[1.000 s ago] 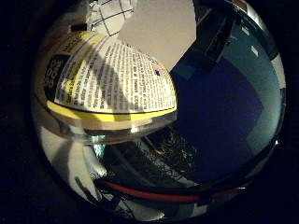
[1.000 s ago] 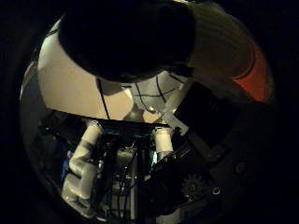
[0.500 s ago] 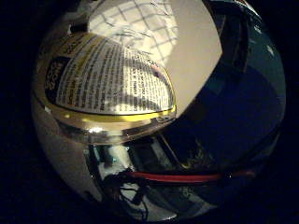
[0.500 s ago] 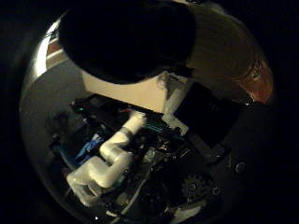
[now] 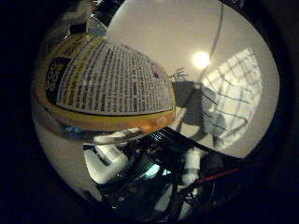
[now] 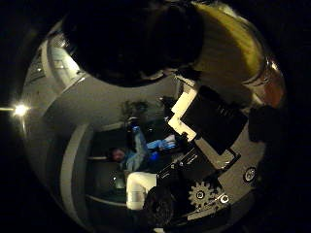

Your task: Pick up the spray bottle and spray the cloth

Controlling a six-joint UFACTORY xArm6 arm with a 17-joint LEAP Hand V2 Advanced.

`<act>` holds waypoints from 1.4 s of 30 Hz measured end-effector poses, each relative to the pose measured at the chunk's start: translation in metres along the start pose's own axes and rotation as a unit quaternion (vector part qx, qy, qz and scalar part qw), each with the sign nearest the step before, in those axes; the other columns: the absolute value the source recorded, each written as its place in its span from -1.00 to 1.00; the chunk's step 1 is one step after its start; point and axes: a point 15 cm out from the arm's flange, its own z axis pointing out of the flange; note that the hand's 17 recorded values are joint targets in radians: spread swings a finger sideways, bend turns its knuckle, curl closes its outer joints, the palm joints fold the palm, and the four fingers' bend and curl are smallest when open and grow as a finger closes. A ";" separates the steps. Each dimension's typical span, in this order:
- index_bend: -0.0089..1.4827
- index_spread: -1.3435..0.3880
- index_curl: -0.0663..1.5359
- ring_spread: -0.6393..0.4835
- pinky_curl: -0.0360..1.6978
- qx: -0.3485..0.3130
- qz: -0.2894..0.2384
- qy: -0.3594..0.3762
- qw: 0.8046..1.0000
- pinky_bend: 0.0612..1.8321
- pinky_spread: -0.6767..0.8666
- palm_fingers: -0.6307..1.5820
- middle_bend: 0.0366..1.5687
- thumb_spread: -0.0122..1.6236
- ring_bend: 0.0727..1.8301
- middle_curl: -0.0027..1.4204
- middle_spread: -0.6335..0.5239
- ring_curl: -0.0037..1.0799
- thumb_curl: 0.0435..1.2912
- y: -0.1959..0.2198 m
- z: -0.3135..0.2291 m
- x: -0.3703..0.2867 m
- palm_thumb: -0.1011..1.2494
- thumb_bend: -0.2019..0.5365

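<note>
I see the spray bottle filling much of the little finger side palm view, its yellow label with dense black print pressed close against my palm. My other arm shows white in the background, just below the bottle's base in the view. Beyond the bottle, a white cloth with a blue check lies on a pale surface, well apart from the bottle.

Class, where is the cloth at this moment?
In the little finger side palm view, the checked cloth lies on the white table, beyond the spray bottle that sits close against the palm.
</note>
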 end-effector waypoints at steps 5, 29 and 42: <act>0.60 0.34 -0.09 -0.14 0.05 0.030 -0.060 -0.045 0.997 0.23 -0.40 0.67 0.70 0.32 0.57 -0.13 -0.09 0.02 -0.17 -0.014 0.019 0.013 0.78 -0.48; 0.60 0.35 -0.08 -0.14 0.12 0.066 -0.090 -0.077 0.991 0.19 -0.41 0.67 0.71 0.24 0.57 -0.14 -0.08 0.03 -0.03 -0.042 0.024 0.162 0.74 -0.49; 0.61 0.36 -0.08 -0.14 0.14 0.061 -0.073 -0.055 0.994 0.18 -0.42 0.67 0.72 0.23 0.58 -0.15 -0.06 0.03 -0.01 -0.034 0.015 0.211 0.69 -0.50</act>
